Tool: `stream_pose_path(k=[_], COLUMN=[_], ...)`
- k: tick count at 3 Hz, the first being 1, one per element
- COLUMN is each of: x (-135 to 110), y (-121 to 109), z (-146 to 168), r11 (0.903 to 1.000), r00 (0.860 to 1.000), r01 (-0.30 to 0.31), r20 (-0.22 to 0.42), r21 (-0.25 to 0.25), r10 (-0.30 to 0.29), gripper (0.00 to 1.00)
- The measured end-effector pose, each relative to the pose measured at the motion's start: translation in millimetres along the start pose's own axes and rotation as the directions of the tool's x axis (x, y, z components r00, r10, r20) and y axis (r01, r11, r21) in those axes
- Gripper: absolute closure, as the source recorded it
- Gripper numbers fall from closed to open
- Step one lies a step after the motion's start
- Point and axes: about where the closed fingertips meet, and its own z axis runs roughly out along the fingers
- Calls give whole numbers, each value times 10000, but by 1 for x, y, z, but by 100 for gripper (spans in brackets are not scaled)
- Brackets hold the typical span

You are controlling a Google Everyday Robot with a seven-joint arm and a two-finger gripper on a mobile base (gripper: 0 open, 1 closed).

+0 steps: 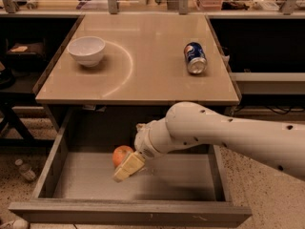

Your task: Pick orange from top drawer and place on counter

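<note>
The orange (120, 154) lies on the grey floor of the open top drawer (86, 180), left of the middle. My white arm reaches in from the right. My gripper (126, 168) hangs inside the drawer with its cream fingers (127, 167) partly in front of the orange's right side, close to it or touching it. The tan counter (147, 75) lies above the drawer.
A white bowl (86, 50) stands at the counter's left. A blue soda can (195, 57) lies on its side at the right. Dark shelves flank the counter. A small bottle (24, 170) lies on the speckled floor at the left.
</note>
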Motion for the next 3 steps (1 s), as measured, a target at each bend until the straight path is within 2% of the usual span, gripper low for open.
stream_pose_path(k=[3], x=[9], y=[-8], z=[41], r11=[9993], r00=[9997], r01=[231], r20=[6], r21=[291], r10=[-232], gripper=[0])
